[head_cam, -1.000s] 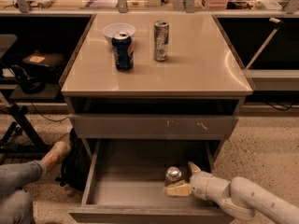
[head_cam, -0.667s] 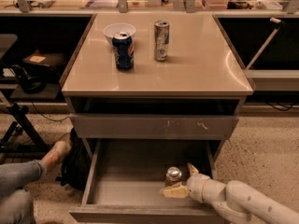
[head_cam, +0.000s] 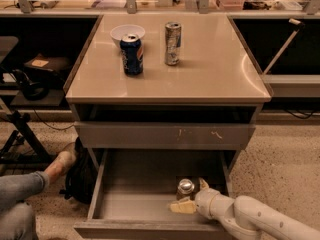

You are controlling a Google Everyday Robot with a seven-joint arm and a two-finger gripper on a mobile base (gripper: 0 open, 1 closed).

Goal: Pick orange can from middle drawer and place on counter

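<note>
- Because the table (head_cam: 215,69) fills the upper half of the frame and carries a dark blue can (head_cam: 132,54), a tall silver can (head_cam: 173,43) and a white bowl (head_cam: 125,31) toward its upper left, a careless set-down there could knock one over. Its right half looks the safer spot.
- The middle drawer (head_cam: 135,204) stands pulled out at bottom centre. A lift that swings up too soon may clip the scratched drawer front (head_cam: 165,134) above it.
- The pincer (head_cam: 189,196) reaches in from the lower right, its fingers apart on either side of the can. Whether they touch it, I cannot tell. Closing off-centre could tip the can or shove it away.
- The orange can (head_cam: 186,187) stands upright on the drawer floor, right of centre. It is short and stubby, with a shiny silver top and a dull body in shadow.
</note>
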